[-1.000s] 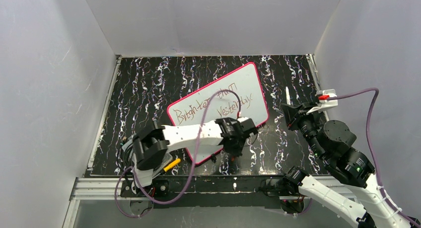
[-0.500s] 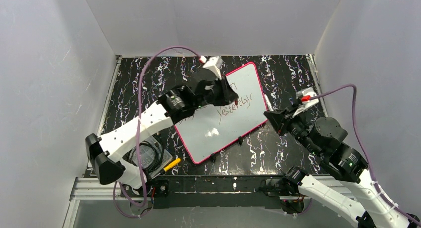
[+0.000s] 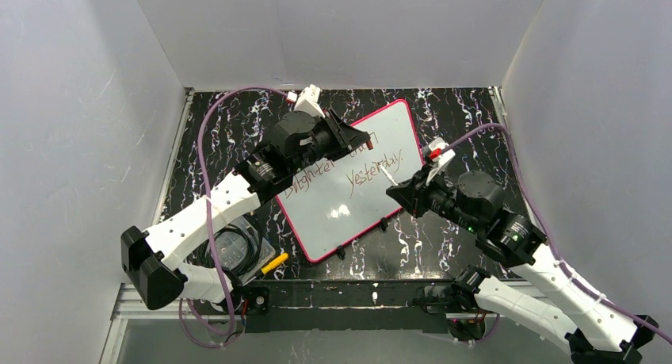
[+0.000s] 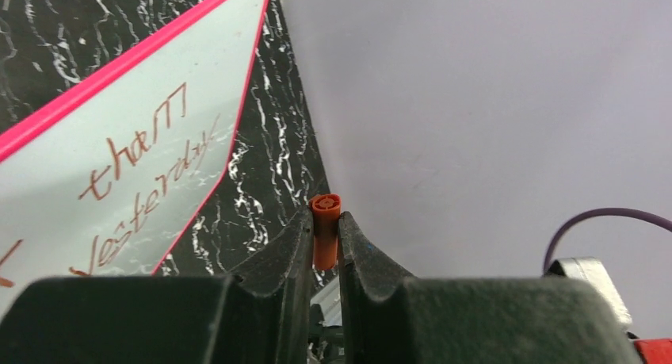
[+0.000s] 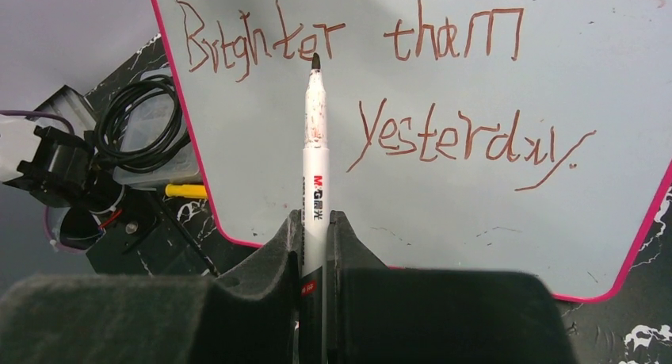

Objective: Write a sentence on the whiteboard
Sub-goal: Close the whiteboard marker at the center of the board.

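Top view, left to right. At the lower left of the black marbled table [image 3: 230, 134] lie a coiled cable [image 3: 230, 249] and a small yellow object [image 3: 275, 262]. The left gripper [image 3: 360, 140] hangs over the upper edge of the whiteboard [image 3: 341, 213], its jaws clamped on an orange cap [image 4: 325, 221], which stands upright between them with its open end outward. The whiteboard lies flat and askew at the centre of the table. The sentence [image 5: 460, 142], "Brighter than Yesterday", fills its upper half in two lines, and its lower half is bare. At right of centre, the right gripper [image 5: 315, 221] is closed on the marker [image 5: 315, 142], whose long axis runs straight out from the jaws, tip forward, above the word "Yesterday".

The lettering appears complete, so recapping is the probable next step. From the right wrist view, the cap sits just beyond the tip, up and slightly right, near the marker's axis. The two arms are about equally near the meeting point.
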`<state>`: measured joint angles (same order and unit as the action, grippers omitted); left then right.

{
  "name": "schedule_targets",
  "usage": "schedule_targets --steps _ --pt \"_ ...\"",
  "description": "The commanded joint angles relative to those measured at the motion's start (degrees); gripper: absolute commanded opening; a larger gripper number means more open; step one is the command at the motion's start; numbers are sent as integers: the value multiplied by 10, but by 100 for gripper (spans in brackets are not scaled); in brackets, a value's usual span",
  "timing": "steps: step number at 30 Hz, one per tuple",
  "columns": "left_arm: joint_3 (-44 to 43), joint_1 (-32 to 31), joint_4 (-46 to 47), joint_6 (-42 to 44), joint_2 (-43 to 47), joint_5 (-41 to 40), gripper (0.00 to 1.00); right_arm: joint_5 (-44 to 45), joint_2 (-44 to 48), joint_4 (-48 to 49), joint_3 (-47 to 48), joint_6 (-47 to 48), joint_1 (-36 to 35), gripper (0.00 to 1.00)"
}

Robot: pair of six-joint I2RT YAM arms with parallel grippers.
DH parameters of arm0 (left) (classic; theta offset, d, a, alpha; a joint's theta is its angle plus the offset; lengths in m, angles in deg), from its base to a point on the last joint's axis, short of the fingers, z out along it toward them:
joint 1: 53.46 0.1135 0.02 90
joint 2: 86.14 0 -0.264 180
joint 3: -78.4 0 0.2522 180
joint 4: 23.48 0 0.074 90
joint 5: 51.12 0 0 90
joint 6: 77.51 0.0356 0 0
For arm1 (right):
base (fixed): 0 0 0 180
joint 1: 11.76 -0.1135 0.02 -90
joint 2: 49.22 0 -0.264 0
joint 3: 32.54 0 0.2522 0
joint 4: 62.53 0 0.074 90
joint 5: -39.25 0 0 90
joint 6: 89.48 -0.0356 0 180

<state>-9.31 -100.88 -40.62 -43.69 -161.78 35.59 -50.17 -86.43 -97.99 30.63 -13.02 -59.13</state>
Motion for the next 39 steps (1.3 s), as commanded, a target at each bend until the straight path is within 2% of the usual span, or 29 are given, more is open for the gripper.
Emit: schedule_targets --steps 1,8,39 --pt "13 1 53 -38 20 22 0 8 -11 72 -5 5 -3 1" --pt "19 2 55 -47 19 31 0 58 -5 88 -12 10 -3 1" --pt "26 2 67 -66 16 64 0 73 -41 109 -8 13 -3 1"
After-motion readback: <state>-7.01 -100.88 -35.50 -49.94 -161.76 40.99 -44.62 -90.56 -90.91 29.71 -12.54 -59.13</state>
